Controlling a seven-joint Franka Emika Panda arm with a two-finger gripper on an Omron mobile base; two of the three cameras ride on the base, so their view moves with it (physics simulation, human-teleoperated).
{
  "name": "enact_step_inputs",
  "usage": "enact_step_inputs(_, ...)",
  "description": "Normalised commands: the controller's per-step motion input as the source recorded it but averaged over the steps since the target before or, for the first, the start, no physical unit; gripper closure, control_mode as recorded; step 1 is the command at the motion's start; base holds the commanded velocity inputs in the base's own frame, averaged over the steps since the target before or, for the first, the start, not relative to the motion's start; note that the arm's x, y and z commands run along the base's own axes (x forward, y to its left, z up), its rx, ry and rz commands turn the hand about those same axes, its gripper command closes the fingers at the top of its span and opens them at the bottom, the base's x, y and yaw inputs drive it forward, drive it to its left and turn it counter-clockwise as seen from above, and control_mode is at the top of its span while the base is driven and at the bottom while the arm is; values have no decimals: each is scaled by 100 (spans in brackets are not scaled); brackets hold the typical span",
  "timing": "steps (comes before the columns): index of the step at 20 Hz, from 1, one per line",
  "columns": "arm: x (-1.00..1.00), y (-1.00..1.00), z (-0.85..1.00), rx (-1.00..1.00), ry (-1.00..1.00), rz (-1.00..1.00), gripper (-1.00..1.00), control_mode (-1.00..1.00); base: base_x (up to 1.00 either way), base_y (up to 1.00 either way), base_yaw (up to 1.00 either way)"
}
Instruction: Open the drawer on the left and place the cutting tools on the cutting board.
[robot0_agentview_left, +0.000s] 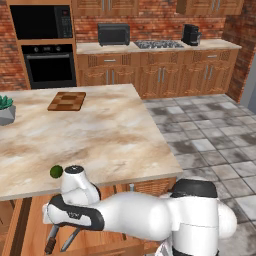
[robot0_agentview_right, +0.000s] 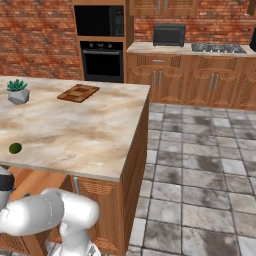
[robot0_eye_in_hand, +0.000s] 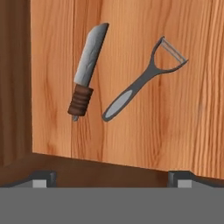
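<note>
pincer (robot0_eye_in_hand: 112, 177): wide, holding nothing, above open drawer (robot0_eye_in_hand: 131, 131)
knife (robot0_eye_in_hand: 87, 72): beside peeler (robot0_eye_in_hand: 142, 81), apart
cutting board (robot0_agentview_left: 67, 101): desk (robot0_agentview_left: 100, 140) far edge

Island counter and open drawer, with what rests on them

The marble-topped island counter (robot0_agentview_left: 100, 135) carries the cutting board (robot0_agentview_left: 66, 101) near its far edge, a small potted plant (robot0_agentview_left: 5, 110) at its left side and a green round fruit (robot0_agentview_left: 56, 171) by its near edge. The drawer (robot0_eye_in_hand: 52, 131) floor holds a knife (robot0_eye_in_hand: 87, 70) and a peeler (robot0_eye_in_hand: 144, 78), side by side, apart.
</note>
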Motion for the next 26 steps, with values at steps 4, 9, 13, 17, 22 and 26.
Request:
enact_step_inputs(4,0,23,-27,-2,4,0,-100,-100,0,0,0)
enact_step_inputs(9,0,14,-26,-9,0,0,-100,-100,0,0,0)
enact_step_inputs(13,2,13,-28,-7,0,0,-100,-100,0,0,0)
enact_step_inputs(17,6,16,-27,-1,0,0,-100,-100,0,0,0)
enact_step_inputs(22,7,12,-31,-1,0,0,-100,-100,0,0,0)
enact_step_inputs(26,8,13,-29,0,0,0,-100,-100,0,0,0)
